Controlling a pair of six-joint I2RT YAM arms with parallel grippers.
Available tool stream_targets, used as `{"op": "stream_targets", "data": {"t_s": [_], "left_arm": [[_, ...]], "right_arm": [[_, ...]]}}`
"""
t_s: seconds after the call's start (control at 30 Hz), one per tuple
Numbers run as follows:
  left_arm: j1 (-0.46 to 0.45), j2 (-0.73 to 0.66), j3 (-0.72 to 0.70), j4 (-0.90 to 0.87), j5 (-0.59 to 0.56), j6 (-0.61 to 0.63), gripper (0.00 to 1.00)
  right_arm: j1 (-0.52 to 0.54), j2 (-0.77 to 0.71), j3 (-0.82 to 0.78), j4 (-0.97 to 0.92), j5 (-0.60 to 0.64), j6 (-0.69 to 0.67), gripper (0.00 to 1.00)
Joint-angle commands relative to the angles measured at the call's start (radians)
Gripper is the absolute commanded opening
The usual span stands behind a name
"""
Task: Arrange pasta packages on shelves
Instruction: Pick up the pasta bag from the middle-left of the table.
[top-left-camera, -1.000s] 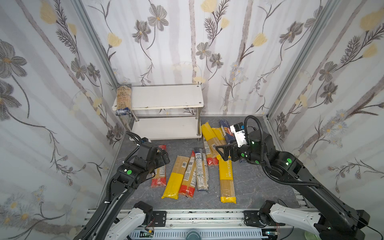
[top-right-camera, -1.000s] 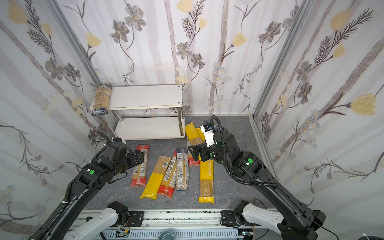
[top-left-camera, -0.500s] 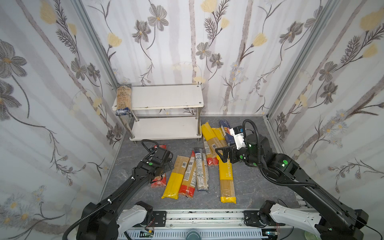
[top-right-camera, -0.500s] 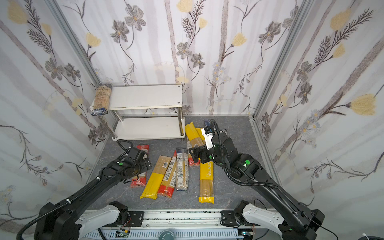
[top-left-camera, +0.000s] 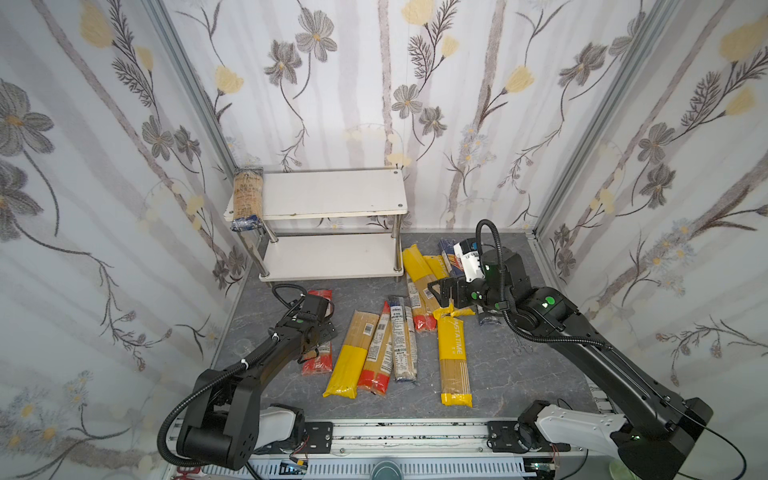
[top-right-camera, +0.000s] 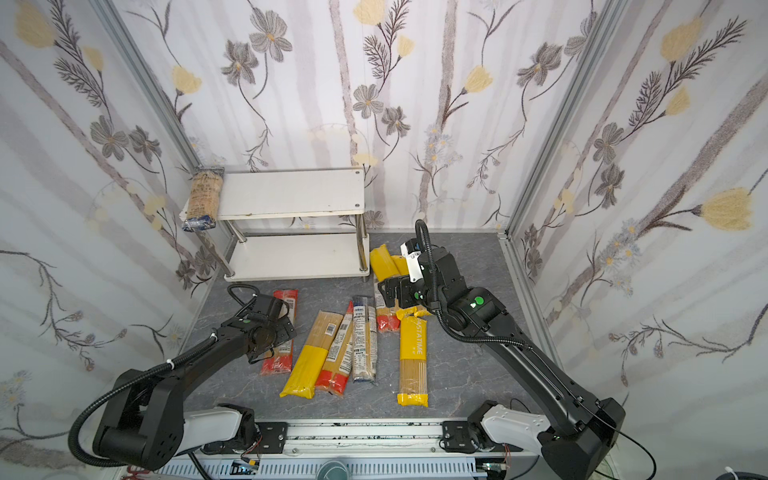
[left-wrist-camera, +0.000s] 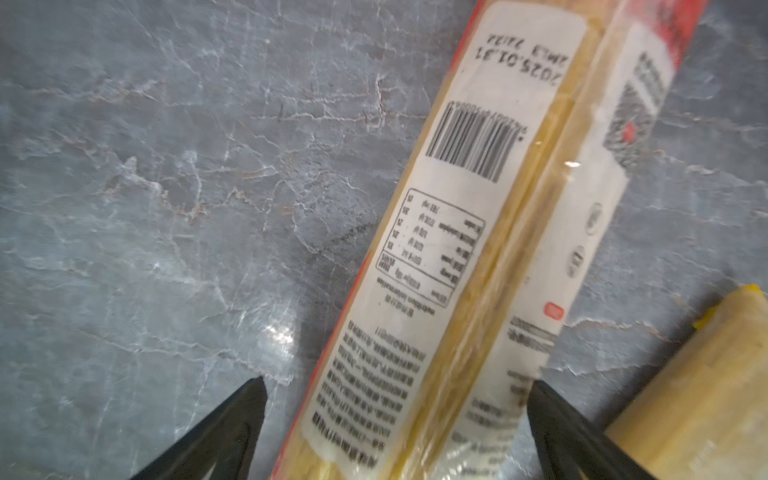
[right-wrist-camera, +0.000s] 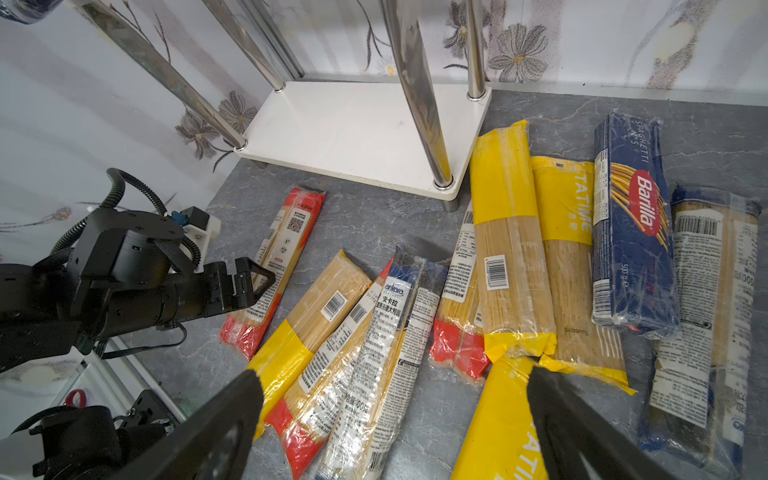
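Observation:
Several pasta packages lie on the grey floor in front of the shelves (top-left-camera: 332, 257), a white two-tier rack on metal posts. One tan packet (top-left-camera: 248, 195) lies across the left end of the top board. My left gripper (left-wrist-camera: 397, 384) is open and low over the leftmost red-ended packet (left-wrist-camera: 457, 249), one finger on each side of it, neither touching. In both top views the wrist hides the middle of that packet (top-right-camera: 276, 361). My right gripper (right-wrist-camera: 395, 374) is open and empty, hovering above the pile near a yellow packet (top-left-camera: 453, 353).
Floral walls close in on three sides. Beside the rack's right posts lie yellow packets (right-wrist-camera: 507, 232) and a dark blue Barilla box (right-wrist-camera: 631, 232). A yellow-ended (top-left-camera: 351, 357), a red-ended and a clear packet (top-left-camera: 403, 340) lie side by side mid-floor. The rail (top-left-camera: 374, 432) runs along the front.
My left arm has dropped from higher up down over the leftmost red-ended packet, jaws spreading slightly. The right arm has shifted only a little.

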Motion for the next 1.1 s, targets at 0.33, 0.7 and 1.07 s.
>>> {"op": "stream_targets", "data": {"t_s": [0.33, 0.7, 1.07], "left_arm": [[0.008, 0.156, 0.054, 0.048, 0.058, 0.132, 1.00], [-0.027, 0.207, 0.041, 0.071, 0.147, 0.112, 0.90], [-0.145, 0.159, -0.036, 0.083, 0.166, -0.004, 0.67]], "right_arm": [[-0.060, 0.115, 0.073, 0.060, -0.053, -0.033, 1.00], [-0.057, 0.139, 0.115, 0.059, -0.074, -0.007, 1.00], [0.011, 0.073, 0.067, 0.024, -0.045, 0.010, 1.00]]}}
